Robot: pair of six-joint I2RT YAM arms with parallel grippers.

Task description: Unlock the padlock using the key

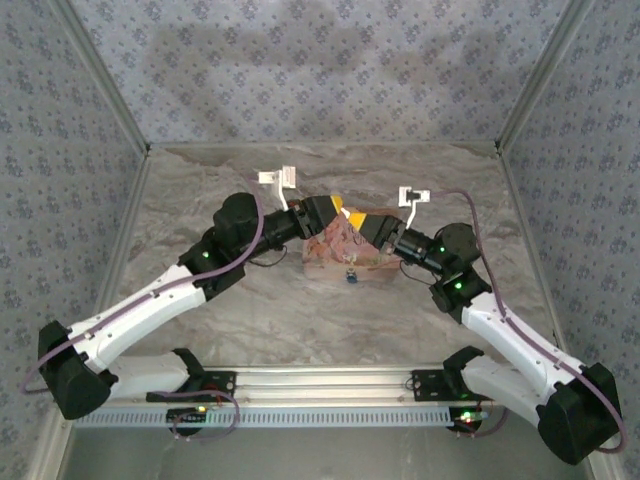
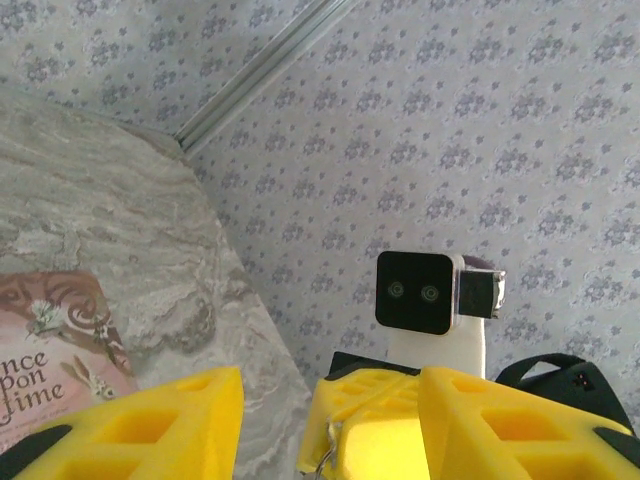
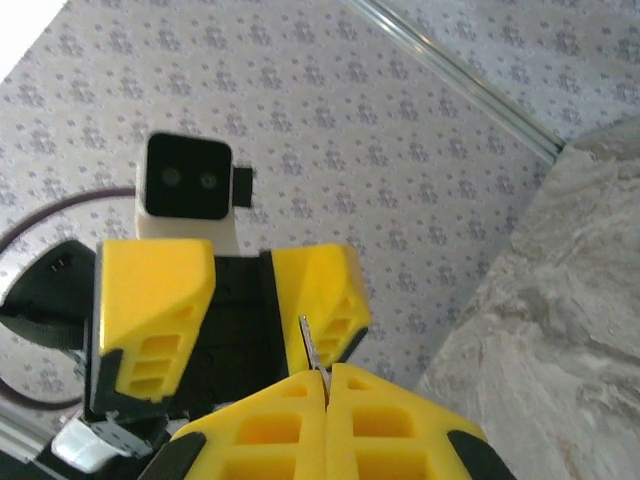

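Padlock (image 1: 351,275): tiny, blue-and-silver, at near edge of pink box (image 1: 322,256). Probably light, hard and slippery, so it is better to hold it by the body.
Key (image 3: 311,343): thin stiff metal, pinched in the closed right gripper (image 3: 326,380).
Left gripper (image 3: 235,310): jaws apart, empty, just beside the key.

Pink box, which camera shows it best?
The top external view: it takes in nearly the whole pink box, lying flat, though small. The left wrist view catches just one corner of it, close enough to show lettering.
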